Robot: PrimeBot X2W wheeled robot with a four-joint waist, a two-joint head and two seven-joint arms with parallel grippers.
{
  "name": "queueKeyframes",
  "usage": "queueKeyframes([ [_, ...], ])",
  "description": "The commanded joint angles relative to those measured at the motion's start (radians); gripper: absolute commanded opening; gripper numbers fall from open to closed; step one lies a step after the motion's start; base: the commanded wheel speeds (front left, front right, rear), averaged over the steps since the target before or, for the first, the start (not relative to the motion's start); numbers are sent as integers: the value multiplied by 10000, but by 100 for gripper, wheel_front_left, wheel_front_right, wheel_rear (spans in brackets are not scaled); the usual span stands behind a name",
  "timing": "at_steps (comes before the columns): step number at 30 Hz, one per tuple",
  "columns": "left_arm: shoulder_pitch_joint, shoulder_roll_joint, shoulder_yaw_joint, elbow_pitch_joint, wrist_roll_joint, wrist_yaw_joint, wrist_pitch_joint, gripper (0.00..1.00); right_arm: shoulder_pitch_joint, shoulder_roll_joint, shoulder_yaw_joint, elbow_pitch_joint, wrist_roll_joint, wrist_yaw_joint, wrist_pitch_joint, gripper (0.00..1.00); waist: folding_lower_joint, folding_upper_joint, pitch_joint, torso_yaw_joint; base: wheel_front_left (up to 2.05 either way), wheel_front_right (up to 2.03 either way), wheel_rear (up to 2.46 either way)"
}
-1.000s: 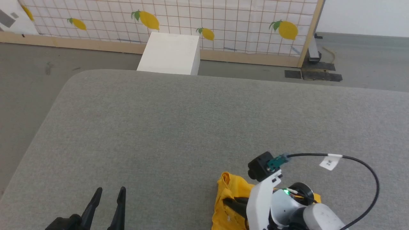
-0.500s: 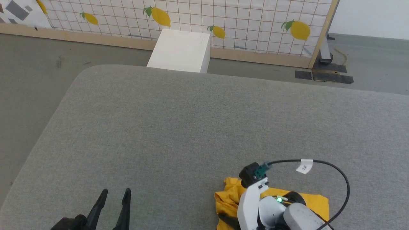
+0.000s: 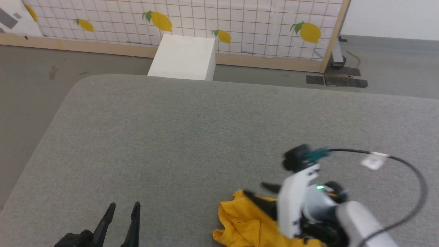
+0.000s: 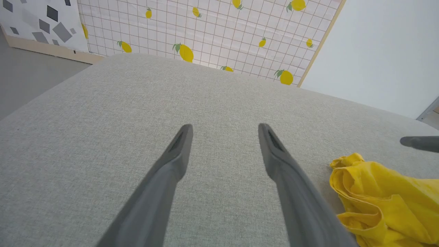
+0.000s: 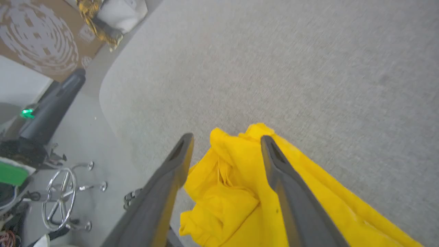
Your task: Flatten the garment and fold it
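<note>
Garment lies bunched on the bench at 5 o'clock in my head view. Right fingers are open directly over it, gripping nothing. Left fingers are open at 7 o'clock, well apart. I judge the right arm nearer.

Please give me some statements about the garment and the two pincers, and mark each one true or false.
The yellow garment lies crumpled on the grey table. True.
The right pincer is shut on the garment. False: it is open, over the garment.
The left pincer is open and empty. True.
The white box stands on the table. False: it stands on the floor beyond the table.
</note>
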Motion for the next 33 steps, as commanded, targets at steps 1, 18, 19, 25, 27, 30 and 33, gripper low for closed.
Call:
queueKeyframes([
  [1, -77, 33, 3, -50, -8, 30, -34, 100, 372, -198, -451, -451, -198, -13, -212, 100, 0, 0, 19, -133, 0, 0, 0],
  [18, -242, 208, 145, -402, 62, -76, -234, 100, 4505, 433, -4460, -3683, -2239, -13, -1562, 100, 0, 0, 808, -927, 0, 0, 0],
  [19, -251, 228, 148, -397, 60, -85, -236, 100, 4652, 444, -4487, -3698, -2244, -13, -1479, 100, 0, 0, 839, -929, 0, 0, 0],
  [25, -354, 379, 150, -353, 23, -144, -245, 100, 5072, 473, -4877, -3470, -2102, -13, -1061, 100, 0, 0, 1013, -826, 0, 0, 0],
  [27, -392, 415, 121, -335, 5, -164, -242, 100, 5053, 474, -4957, -3278, -1940, -13, -1049, 100, 0, 0, 1060, -749, 0, 0, 0],
  [30, -438, 458, 97, -293, -38, -182, -229, 100, 4938, 476, -4973, -2892, -1669, -13, -1086, 100, 0, 0, 1140, -614, 0, 0, 0],
  [33, -478, 508, 63, -240, -77, -202, -210, 100, 4755, 476, -4911, -2475, -1608, -13, -1108, 100, 0, 0, 1219, -472, 0, 0, 0],
])
